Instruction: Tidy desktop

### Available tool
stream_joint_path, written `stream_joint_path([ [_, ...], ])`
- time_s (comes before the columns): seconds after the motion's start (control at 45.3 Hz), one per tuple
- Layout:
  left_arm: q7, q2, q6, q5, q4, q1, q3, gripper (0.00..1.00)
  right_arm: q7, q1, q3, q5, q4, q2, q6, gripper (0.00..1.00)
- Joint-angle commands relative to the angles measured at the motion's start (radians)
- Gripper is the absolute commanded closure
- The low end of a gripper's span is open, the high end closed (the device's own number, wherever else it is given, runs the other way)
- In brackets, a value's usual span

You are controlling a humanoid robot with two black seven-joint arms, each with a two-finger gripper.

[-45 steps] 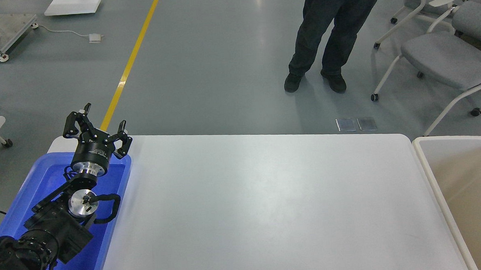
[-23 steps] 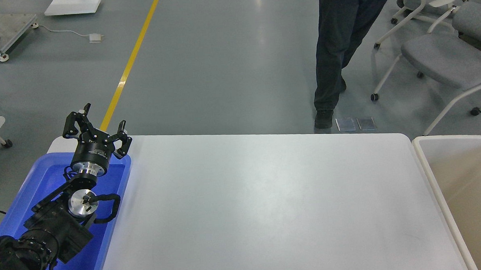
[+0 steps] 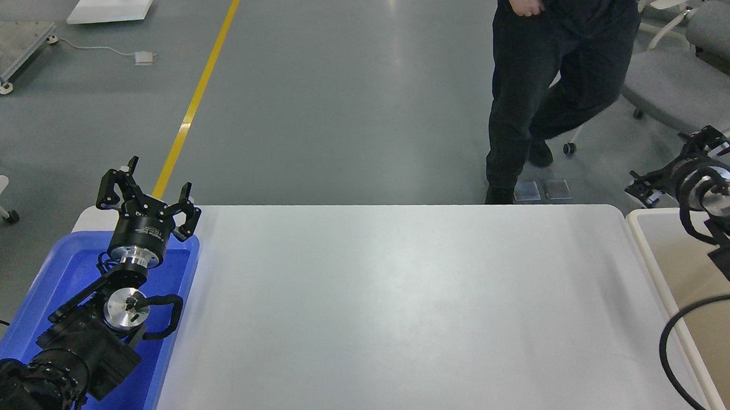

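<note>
Two arms show now, where a second ago only the left one did. The right gripper (image 3: 677,170) has risen above the far end of the beige bin (image 3: 643,230); its fingers look spread, holding nothing. The left gripper (image 3: 146,193) has not moved, spread wide and empty above the blue tray (image 3: 183,281). The desktop (image 3: 394,308) lies bare between tray and bin, so tidying seems nearly done. The person (image 3: 556,73) has stepped closer to the far edge.
</note>
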Motion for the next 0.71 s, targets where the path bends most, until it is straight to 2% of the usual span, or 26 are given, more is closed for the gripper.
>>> stream_joint_path([
  [0.0, 0.000, 0.000, 0.000, 0.000, 0.000, 0.000, 0.000, 0.00, -0.004, 0.026, 0.112, 0.112, 0.154, 0.071, 0.083, 0.00],
  [0.11, 0.000, 0.000, 0.000, 0.000, 0.000, 0.000, 0.000, 0.00, -0.004, 0.023, 0.105, 0.113, 0.186, 0.115, 0.174, 0.00],
  [0.309, 0.000, 0.000, 0.000, 0.000, 0.000, 0.000, 0.000, 0.00, -0.002, -0.002, 0.108, 0.113, 0.200, 0.181, 0.429, 0.00],
  [0.375, 0.000, 0.000, 0.000, 0.000, 0.000, 0.000, 0.000, 0.00, -0.001, -0.008, 0.114, 0.115, 0.200, 0.212, 0.455, 0.00],
  [0.684, 0.000, 0.000, 0.000, 0.000, 0.000, 0.000, 0.000, 0.00, 0.001, -0.061, 0.117, 0.116, 0.191, 0.321, 0.456, 0.00],
])
